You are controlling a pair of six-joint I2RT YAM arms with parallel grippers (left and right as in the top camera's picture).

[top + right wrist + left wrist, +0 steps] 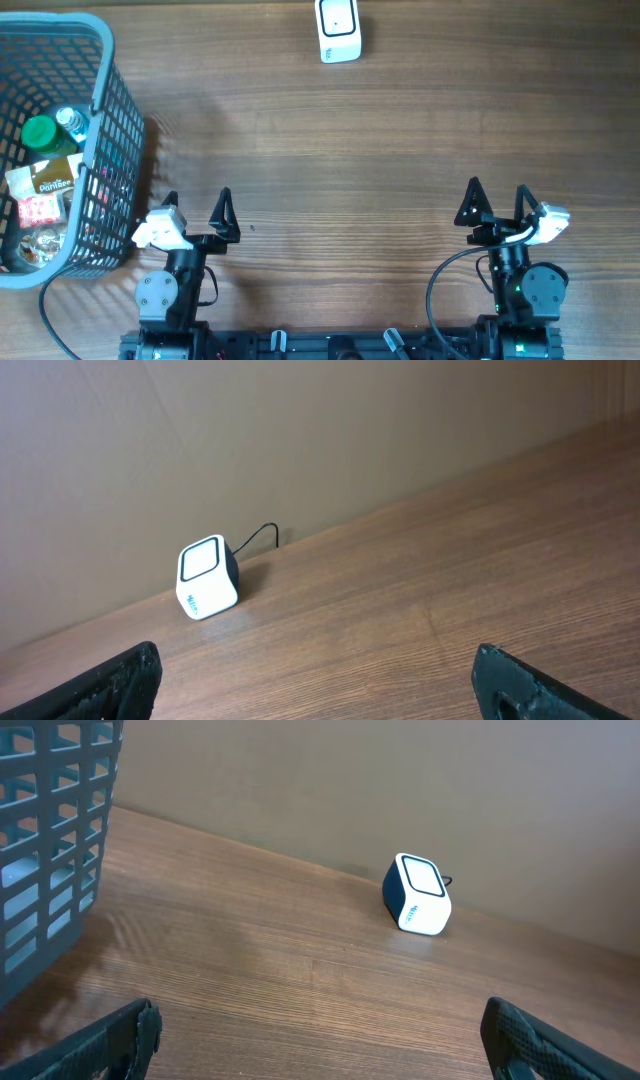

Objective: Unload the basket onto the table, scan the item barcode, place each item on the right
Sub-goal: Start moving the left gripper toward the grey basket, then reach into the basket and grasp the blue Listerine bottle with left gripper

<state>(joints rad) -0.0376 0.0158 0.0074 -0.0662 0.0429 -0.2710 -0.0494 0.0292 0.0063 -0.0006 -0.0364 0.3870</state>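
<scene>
A small white and dark barcode scanner (338,30) stands at the far edge of the wooden table, also seen in the left wrist view (417,894) and the right wrist view (207,577). The items lie in a blue mesh basket (108,140) at the left: a green-capped bottle (42,132), a brown packet (55,178) and a red-patterned packet (40,210). My left gripper (197,207) rests open near the front edge, just right of the basket, with nothing between its fingers (125,1038). Open and empty too, my right gripper (497,199) sits at the front right, fingers (525,685) wide apart.
The basket wall (50,850) fills the left edge of the left wrist view. A thin cable (258,536) runs from the scanner toward the brown back wall. Bare wooden tabletop (340,170) lies between both grippers and the scanner.
</scene>
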